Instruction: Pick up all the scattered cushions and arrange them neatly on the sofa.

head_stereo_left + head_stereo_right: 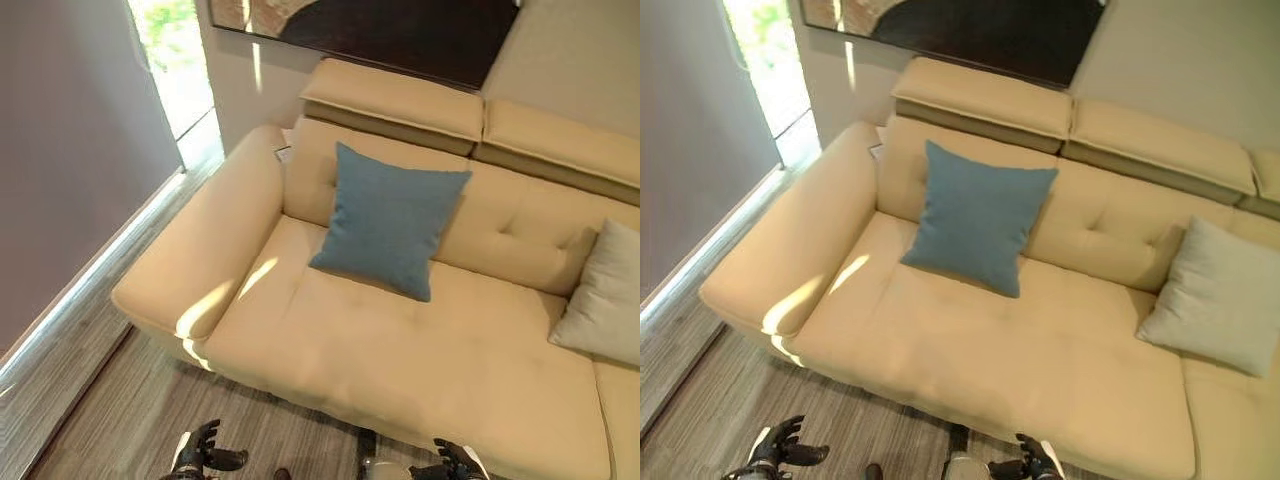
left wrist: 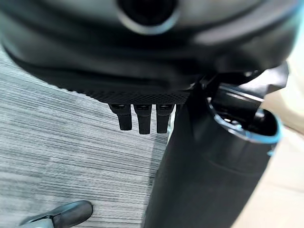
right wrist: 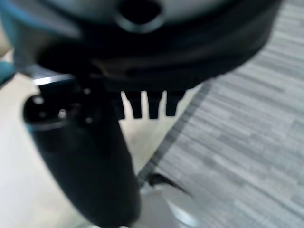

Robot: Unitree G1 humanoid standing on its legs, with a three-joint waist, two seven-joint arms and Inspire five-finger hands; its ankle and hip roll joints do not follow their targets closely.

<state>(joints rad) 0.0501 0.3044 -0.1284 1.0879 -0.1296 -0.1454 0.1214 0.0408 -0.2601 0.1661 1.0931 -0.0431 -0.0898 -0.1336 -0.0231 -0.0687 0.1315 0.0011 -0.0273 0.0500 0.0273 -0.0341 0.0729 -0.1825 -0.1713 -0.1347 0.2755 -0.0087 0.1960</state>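
A blue cushion [image 1: 389, 220] leans upright against the backrest of the cream sofa [image 1: 400, 350], towards its left end. A pale grey cushion [image 1: 1218, 298] leans on the backrest further right. My left hand [image 1: 203, 452] hangs low over the wood floor in front of the sofa, fingers relaxed and holding nothing. My right hand [image 1: 455, 464] hangs at the sofa's front edge, also empty. In each wrist view the straight fingers [image 2: 141, 118] and fingers [image 3: 148, 104] point down at the floor.
The sofa's wide left armrest [image 1: 205, 245] stands beside a grey wall [image 1: 70, 150] and a bright window strip [image 1: 180, 70]. A dark picture [image 1: 400, 30] hangs above the headrests. Grey wood floor [image 1: 130, 410] runs in front of the sofa.
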